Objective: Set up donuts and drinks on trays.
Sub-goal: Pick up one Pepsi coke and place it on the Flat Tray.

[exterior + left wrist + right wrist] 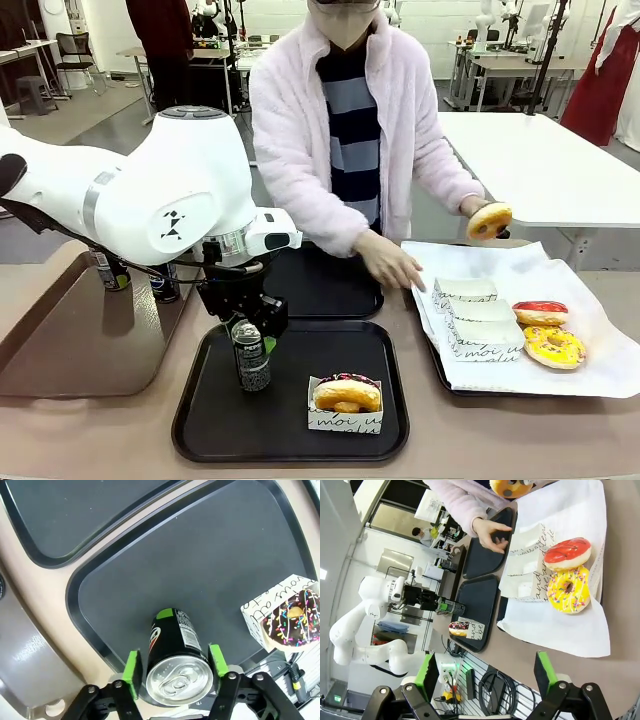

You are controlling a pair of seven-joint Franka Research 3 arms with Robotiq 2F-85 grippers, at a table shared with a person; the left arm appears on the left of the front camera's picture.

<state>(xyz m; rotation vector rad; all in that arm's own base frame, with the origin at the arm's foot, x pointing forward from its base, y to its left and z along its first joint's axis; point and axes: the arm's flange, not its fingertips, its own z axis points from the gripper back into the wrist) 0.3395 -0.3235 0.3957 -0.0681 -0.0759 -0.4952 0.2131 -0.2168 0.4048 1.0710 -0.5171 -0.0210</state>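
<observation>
While your left fingers (132, 662) are straddling the green-marked drink can (172, 635), they are standing slightly spread, with a sliver of gap showing at one side (the other finger looks just about touching). That can is standing upright on the near black tray (300, 350), towards its left rim. A chocolate sprinkled donut (347, 393) is sitting in a paper sleeve (335, 420) to the can's right. The far black tray (320, 285) is lying just beyond.

Your right fingers (427, 667) are hanging wide apart, gripping nothing. The person's hand (470, 208) is holding a glazed donut (489, 220) above the paper-lined tray (520, 265), where a red donut (540, 313) and a yellow donut (553, 347) are lying side by side.
</observation>
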